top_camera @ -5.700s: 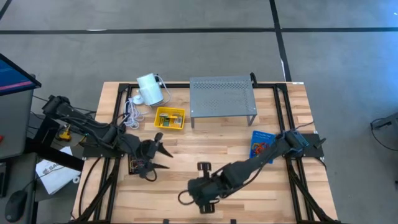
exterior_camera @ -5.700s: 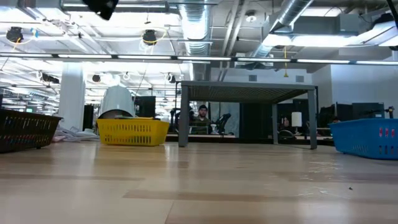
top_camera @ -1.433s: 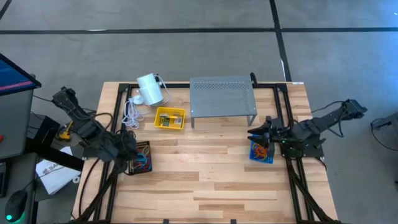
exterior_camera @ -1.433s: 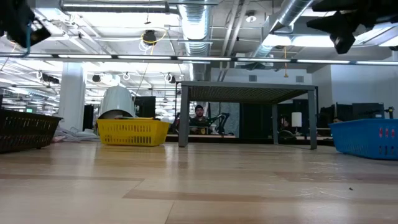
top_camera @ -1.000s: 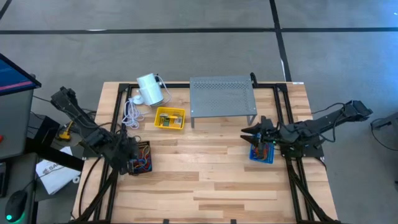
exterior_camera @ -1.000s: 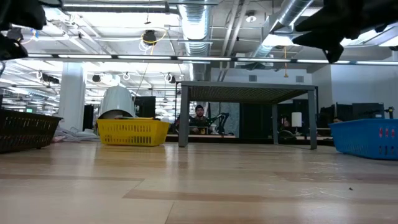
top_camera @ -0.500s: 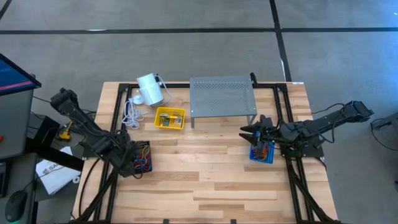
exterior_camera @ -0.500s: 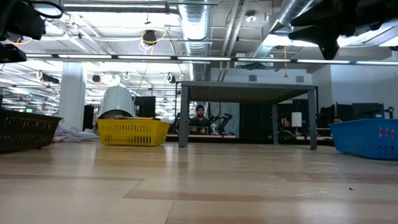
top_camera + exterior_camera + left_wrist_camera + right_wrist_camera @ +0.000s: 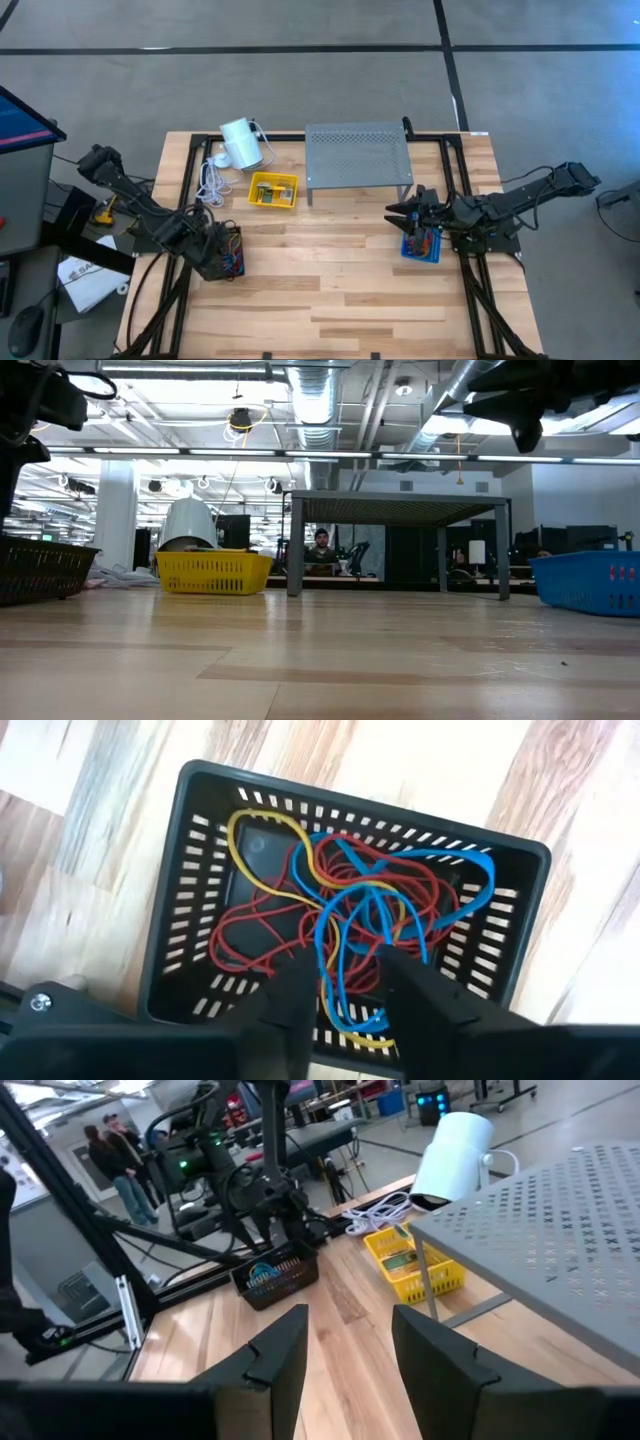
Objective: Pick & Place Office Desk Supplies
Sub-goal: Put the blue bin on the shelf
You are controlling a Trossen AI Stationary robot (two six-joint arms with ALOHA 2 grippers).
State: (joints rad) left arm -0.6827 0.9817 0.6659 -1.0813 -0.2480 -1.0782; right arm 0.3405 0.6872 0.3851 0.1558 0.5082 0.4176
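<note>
The left tool (image 9: 340, 982) hangs just over the black basket (image 9: 515, 935), fingers a little apart and holding nothing. The rubber bands (image 9: 345, 910) lie tangled inside, so a loop might catch a finger and get pulled out.

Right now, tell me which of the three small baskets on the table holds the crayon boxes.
The yellow basket, beside the grey shelf. The black basket and the blue basket hold tangled rubber bands instead.

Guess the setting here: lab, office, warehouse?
Likely an open-plan robotics lab or workshop: exposed ceiling ducts, a concrete floor around the wooden table, and people standing among other equipment.
</note>
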